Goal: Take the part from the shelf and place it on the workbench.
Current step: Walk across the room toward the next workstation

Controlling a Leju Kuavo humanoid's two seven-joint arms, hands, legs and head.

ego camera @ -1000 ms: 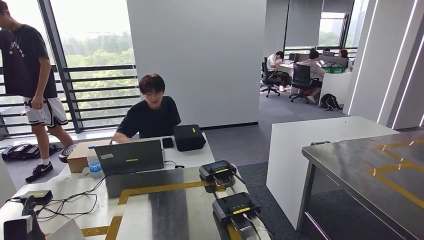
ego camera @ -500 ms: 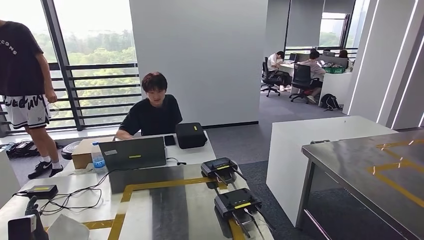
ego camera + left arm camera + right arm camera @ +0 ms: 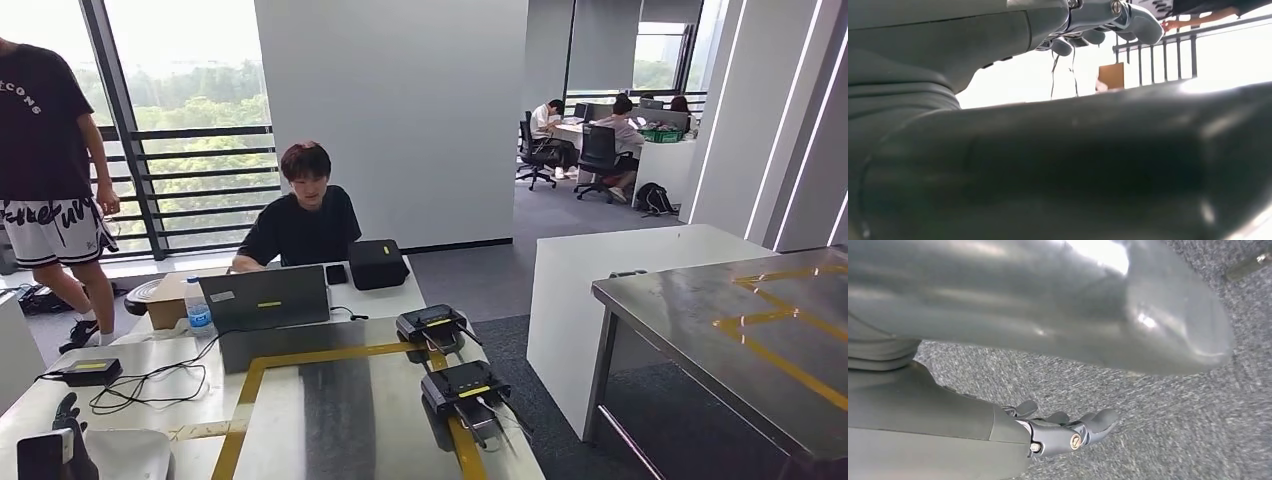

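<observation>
My left hand (image 3: pixel 63 428) is raised at the bottom left corner of the head view, dark fingers pointing up, beside the near steel workbench (image 3: pixel 340 420) marked with yellow tape. In the left wrist view its fingers (image 3: pixel 1128 17) are stretched out above the thick thumb (image 3: pixel 1058 160), with bright window behind and nothing held between them. My right hand (image 3: pixel 1063 432) hangs over grey carpet, fingers loosely apart and holding nothing. A second steel workbench (image 3: pixel 700 310) with yellow tape stands at the right.
Two black chargers (image 3: pixel 455 385) with cables sit on the near bench's right side. Behind it are a laptop (image 3: pixel 265 298), a water bottle (image 3: pixel 197 310), a cardboard box and a seated person (image 3: pixel 303 215). Another person (image 3: pixel 50 170) stands at the left by the railing. A white counter (image 3: pixel 620 270) stands beyond the right bench.
The camera has moved: the whole scene has shifted, and more of the near bench shows. The standing person has stepped to the left. My left hand stays at the bottom left corner.
</observation>
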